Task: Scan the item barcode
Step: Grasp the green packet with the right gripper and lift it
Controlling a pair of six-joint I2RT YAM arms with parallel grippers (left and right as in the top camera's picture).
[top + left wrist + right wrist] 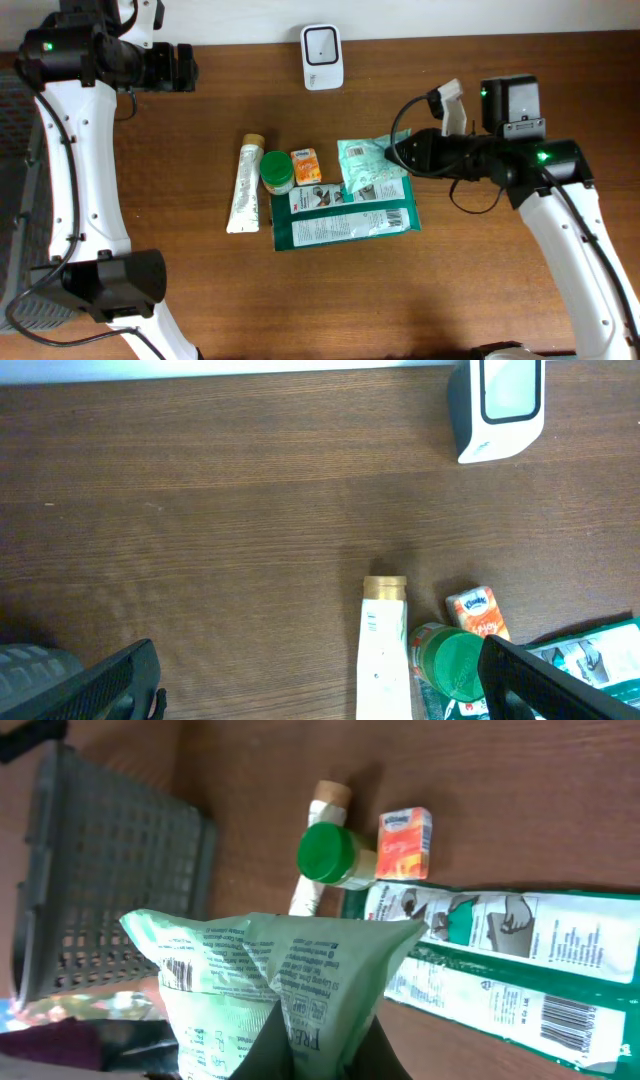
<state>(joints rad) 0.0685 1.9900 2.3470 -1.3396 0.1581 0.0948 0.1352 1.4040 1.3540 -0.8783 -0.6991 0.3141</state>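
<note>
My right gripper (320,1045) is shut on a pale green printed pouch (290,970), pinching its crumpled edge and holding it well above the table. A barcode (178,973) shows on the pouch's left side. From overhead, the pouch (362,165) hangs over the right end of the row of items, with the right gripper (400,152) just to its right. A white scanner box (322,57) stands at the table's back edge, also in the left wrist view (497,405). My left gripper (185,67) is open at the far back left, holding nothing (320,700).
On the table lie a white tube (243,190), a green-lidded jar (277,172), an orange tissue packet (306,165) and a long green-and-white packet (345,215). A white bracket sits on the right gripper. A grey mesh basket (100,880) stands at the left.
</note>
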